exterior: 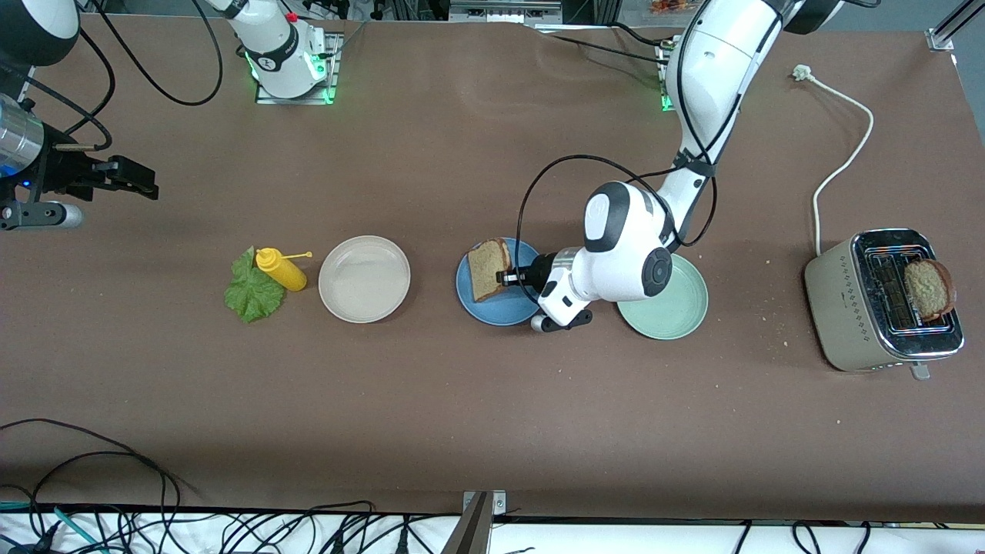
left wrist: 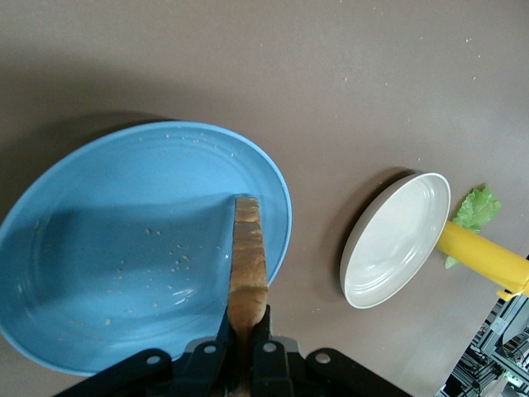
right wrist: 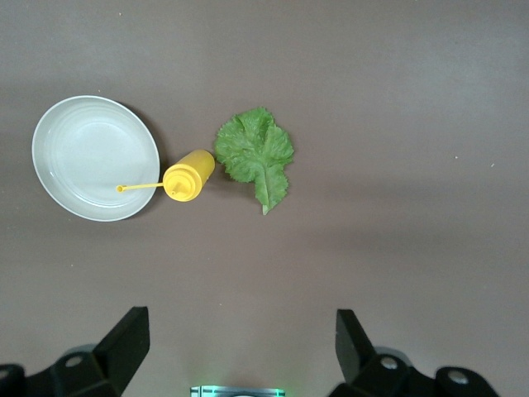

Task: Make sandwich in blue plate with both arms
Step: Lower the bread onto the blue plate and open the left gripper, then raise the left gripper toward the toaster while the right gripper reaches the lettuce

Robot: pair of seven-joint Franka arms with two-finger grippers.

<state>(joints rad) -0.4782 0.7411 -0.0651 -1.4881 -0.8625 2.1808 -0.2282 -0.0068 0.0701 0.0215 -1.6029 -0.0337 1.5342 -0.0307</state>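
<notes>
Left wrist view: left end effector (left wrist: 245,351) clamping bread slice (left wrist: 247,256) edge-on, upright over blue plate (left wrist: 99,248).

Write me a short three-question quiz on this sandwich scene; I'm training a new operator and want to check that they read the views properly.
1. True or false: the left gripper holds a bread slice over the blue plate.
2. Multiple choice: what lies right beside the lettuce leaf? A) the toaster B) the yellow squeeze bottle C) the mint-green plate
3. Fill in: the second bread slice sits in the ____.

Key: 1 true; the slice is clamped on edge. 2 B. 3 toaster. The right gripper waits open over the right arm's end of the table.
</notes>
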